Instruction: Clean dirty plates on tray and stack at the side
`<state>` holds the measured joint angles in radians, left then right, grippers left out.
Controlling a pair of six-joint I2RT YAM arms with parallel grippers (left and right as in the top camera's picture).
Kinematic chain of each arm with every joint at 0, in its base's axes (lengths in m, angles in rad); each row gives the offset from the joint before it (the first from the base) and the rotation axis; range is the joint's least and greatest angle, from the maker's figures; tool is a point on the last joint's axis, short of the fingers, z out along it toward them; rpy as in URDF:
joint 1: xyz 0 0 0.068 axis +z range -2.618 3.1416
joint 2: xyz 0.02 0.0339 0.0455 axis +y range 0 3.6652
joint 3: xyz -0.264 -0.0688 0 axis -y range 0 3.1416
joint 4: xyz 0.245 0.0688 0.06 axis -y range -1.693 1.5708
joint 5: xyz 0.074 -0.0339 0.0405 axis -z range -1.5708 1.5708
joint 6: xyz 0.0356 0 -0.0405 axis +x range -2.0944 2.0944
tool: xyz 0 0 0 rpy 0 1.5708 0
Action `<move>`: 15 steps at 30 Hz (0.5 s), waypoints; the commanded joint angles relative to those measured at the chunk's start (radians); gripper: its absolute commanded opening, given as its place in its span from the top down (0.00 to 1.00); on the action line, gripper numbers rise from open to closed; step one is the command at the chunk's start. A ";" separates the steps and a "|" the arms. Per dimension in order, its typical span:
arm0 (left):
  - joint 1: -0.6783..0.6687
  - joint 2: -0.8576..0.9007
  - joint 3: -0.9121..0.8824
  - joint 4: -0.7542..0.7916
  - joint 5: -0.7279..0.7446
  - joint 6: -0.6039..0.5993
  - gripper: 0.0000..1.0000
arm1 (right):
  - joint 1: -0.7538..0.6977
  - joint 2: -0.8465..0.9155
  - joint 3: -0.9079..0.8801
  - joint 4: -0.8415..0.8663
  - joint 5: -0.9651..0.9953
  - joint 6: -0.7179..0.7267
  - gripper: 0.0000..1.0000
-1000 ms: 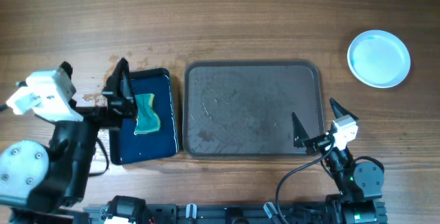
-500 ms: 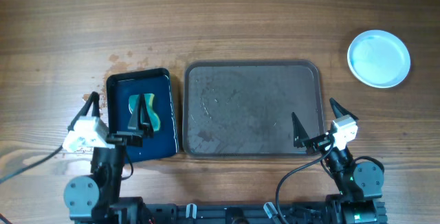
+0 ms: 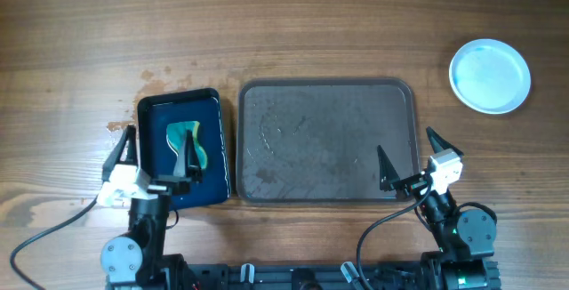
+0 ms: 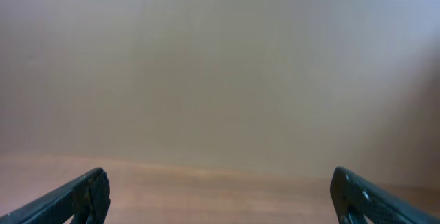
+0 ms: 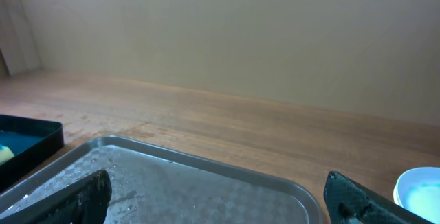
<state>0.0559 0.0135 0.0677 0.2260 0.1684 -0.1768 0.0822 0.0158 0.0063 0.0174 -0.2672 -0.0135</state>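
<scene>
While the plates [image 3: 490, 76] are sitting stacked by the desk's far right corner and the tray [image 3: 327, 139] is lying bare mid-desk, the left gripper [image 3: 155, 152] and right gripper [image 3: 408, 155] are gaping wide, empty, along the near edge; any careless reach rightward is risking toppling that stack

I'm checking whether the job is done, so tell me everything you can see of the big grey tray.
The tray is a dark grey-brown rectangle with rounded corners and a raised rim, its textured bed showing faint glossy streaks. It lies flat on the wooden table, nothing on it. The small navy tray sits close on its left; the open right tool hangs over its near right corner.
</scene>
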 commanded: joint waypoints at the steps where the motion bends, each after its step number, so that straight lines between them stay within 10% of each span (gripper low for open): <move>1: 0.010 -0.010 -0.062 0.070 0.045 0.005 0.00 | 0.004 -0.002 -0.001 0.003 0.010 -0.012 0.00; 15: 0.010 -0.010 -0.062 -0.277 0.048 0.005 0.00 | 0.004 -0.002 -0.001 0.003 0.010 -0.012 0.00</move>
<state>0.0593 0.0128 0.0074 -0.0029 0.2077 -0.1768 0.0822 0.0158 0.0063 0.0170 -0.2676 -0.0135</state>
